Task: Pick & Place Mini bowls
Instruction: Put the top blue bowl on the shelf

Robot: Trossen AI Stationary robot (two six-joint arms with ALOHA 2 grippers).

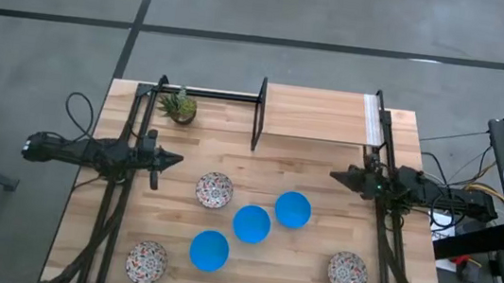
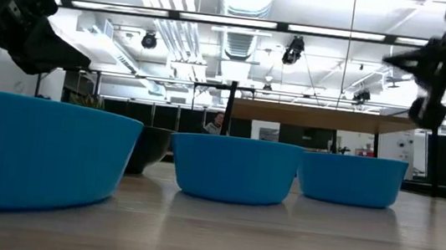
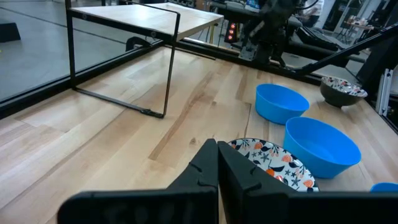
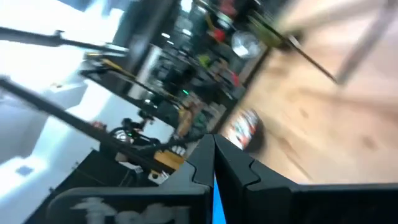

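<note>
Six mini bowls rest on their bases on the wooden table. Three are blue (image 1: 293, 209) (image 1: 251, 223) (image 1: 209, 250); three are white with a red-and-dark pattern (image 1: 214, 190) (image 1: 146, 261) (image 1: 348, 272). My left gripper (image 1: 178, 160) is shut and hovers left of the middle patterned bowl, pointing toward the table's right. My right gripper (image 1: 334, 176) is shut and hovers above the table beyond the blue bowl on the right (image 3: 280, 102), pointing toward the table's left. Neither gripper touches a bowl. In the low view the blue bowls (image 2: 235, 168) fill the foreground.
A raised wooden shelf on a black metal frame (image 1: 317, 116) stands at the table's far edge. A small potted green plant (image 1: 179, 107) sits at the far left. Bare wood lies between the two grippers and beside the shelf (image 3: 124, 118).
</note>
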